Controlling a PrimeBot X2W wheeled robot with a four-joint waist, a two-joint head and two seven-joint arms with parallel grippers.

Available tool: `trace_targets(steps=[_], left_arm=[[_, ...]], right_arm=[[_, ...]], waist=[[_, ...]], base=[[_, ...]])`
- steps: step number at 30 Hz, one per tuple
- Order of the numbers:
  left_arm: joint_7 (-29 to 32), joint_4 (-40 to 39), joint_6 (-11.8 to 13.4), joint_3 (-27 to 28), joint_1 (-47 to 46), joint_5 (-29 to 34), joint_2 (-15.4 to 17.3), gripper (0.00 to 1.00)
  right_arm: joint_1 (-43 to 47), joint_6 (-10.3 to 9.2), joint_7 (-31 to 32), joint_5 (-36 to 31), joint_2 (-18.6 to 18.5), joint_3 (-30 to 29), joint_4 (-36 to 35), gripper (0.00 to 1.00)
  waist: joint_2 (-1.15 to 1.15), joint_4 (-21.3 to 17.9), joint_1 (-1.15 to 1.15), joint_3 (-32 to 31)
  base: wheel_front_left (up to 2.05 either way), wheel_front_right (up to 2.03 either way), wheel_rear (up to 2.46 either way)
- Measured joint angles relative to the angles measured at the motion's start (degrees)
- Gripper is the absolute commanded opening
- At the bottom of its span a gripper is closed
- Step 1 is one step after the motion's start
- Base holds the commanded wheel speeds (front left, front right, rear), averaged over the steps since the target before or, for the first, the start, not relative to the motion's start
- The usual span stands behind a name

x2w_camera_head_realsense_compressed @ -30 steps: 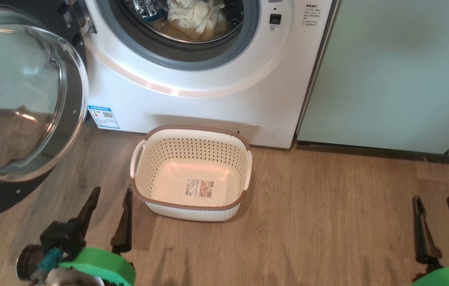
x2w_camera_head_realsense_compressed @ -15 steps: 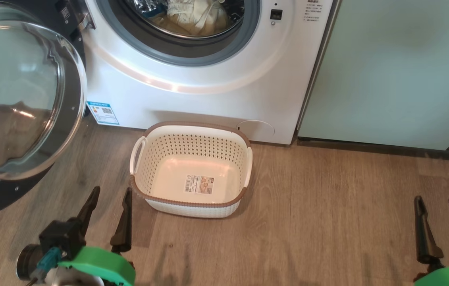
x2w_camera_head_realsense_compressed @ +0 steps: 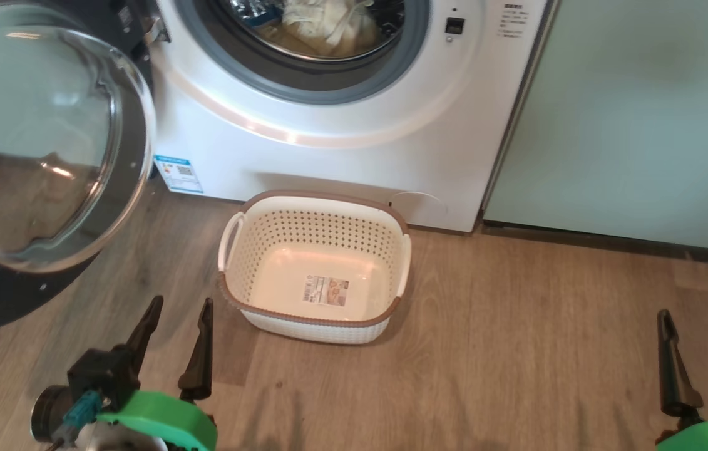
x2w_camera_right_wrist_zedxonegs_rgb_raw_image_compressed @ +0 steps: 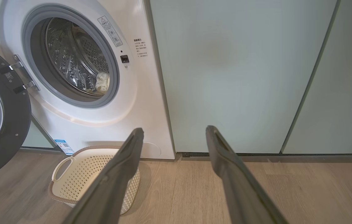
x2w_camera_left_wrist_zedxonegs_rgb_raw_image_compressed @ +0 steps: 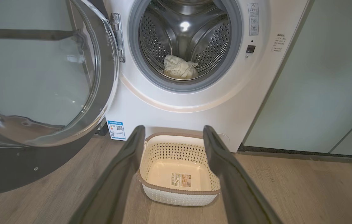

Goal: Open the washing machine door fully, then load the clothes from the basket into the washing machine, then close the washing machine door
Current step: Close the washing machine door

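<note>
Wood-look floor (x2w_camera_head_realsense_compressed: 516, 351), pale green cabinets (x2w_camera_head_realsense_compressed: 629, 113) right of the washing machine (x2w_camera_head_realsense_compressed: 341, 163). Its washing machine door (x2w_camera_head_realsense_compressed: 47, 144) is swung wide open on the left. White basket (x2w_camera_head_realsense_compressed: 316, 332) sits on the floor just in front of the machine, label (x2w_camera_head_realsense_compressed: 327, 291) on its bare bottom. Pale clothes (x2w_camera_head_realsense_compressed: 328, 25) lie in the steel drum, probably one bundle. The left pincer (x2w_camera_head_realsense_compressed: 181, 302) and right pincer (x2w_camera_head_realsense_compressed: 690, 315) are both spread, gripping nothing.

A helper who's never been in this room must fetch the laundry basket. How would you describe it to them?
Find the big white front-loading washing machine beside the pale green cabinets. On the wooden floor before its lower panel sits a small rectangular white plastic basket. Its perforated sides, brown rim and the label on its bare floor mark it out.
</note>
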Motion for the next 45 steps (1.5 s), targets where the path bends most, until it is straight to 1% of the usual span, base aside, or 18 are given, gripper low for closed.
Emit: trace_targets(steps=[5, 10, 14, 22, 27, 28, 33, 36, 40, 45], left_arm=[[0.01, 0.10, -0.42, 0.00, -0.33, -0.63, -0.03, 1.00], [-0.14, 0.33, -0.34, 0.76, -1.08, -1.52, -0.21, 1.00], [-0.60, 0.63, 0.11, 1.69, -0.93, -1.96, -0.26, 1.00], [-1.10, 1.22, 0.09, 3.00, -0.63, -2.55, -0.20, 1.00], [-1.16, 1.47, 0.07, 3.50, -0.57, -2.91, -0.21, 1.00], [-1.16, 1.47, 0.07, 3.50, -0.57, -2.91, -0.21, 1.00], [-1.33, 1.66, 0.04, 3.57, -0.42, -3.04, -0.23, 1.00], [-1.34, 1.77, 0.04, 3.59, -0.41, -3.04, -0.21, 1.00], [-1.60, 1.83, 0.05, 3.59, -0.24, -3.04, -0.13, 1.00], [-1.60, 1.83, 0.05, 3.57, 0.41, -3.03, -0.10, 1.00]], right_arm=[[0.02, 0.00, 0.00, 0.01, 0.00, -0.48, -0.13, 1.00], [0.02, 0.00, 0.07, 0.00, -0.27, -0.32, -0.21, 1.00], [0.03, 0.00, 0.09, 0.00, -0.80, -0.34, -0.34, 1.00], [0.05, 0.00, 0.79, 0.01, -1.29, -0.21, -0.54, 1.00], [0.06, 0.00, 1.09, 0.01, -1.29, 0.67, -0.57, 1.00], [0.06, 0.00, 1.09, 0.01, -1.29, 0.67, -0.57, 1.00], [0.05, 0.00, 1.09, 0.01, -1.32, 0.90, -0.34, 1.00], [0.05, 0.00, 1.09, 0.01, -1.33, 1.08, -0.02, 1.00], [0.04, 0.00, 1.09, 0.01, -1.33, 1.29, 0.09, 1.00], [0.03, 0.00, 1.09, 0.01, -1.38, 2.48, 0.37, 1.00]], waist=[[0.00, 2.30, 0.00, 0.10], [0.00, 5.92, 0.00, 0.30], [0.00, 9.56, 0.00, 0.09], [0.00, 17.53, 0.00, -0.60], [0.00, 21.85, 0.00, -1.09], [0.00, 21.85, 0.00, -1.09], [0.00, 25.31, 0.00, -1.33], [0.00, 26.66, 0.00, -1.49], [0.00, 27.32, 0.00, -1.70], [0.00, 27.14, 0.00, -1.76]], base=[[0.00, 0.00, 0.00], [0.00, 0.00, 0.00], [0.00, 0.00, 0.00], [0.00, 0.00, 0.00], [0.00, 0.00, 0.00], [0.00, 0.00, 0.00], [0.00, 0.00, 0.00], [0.00, 0.00, 0.00], [0.00, 0.00, 0.00], [0.00, 0.00, 0.00]])
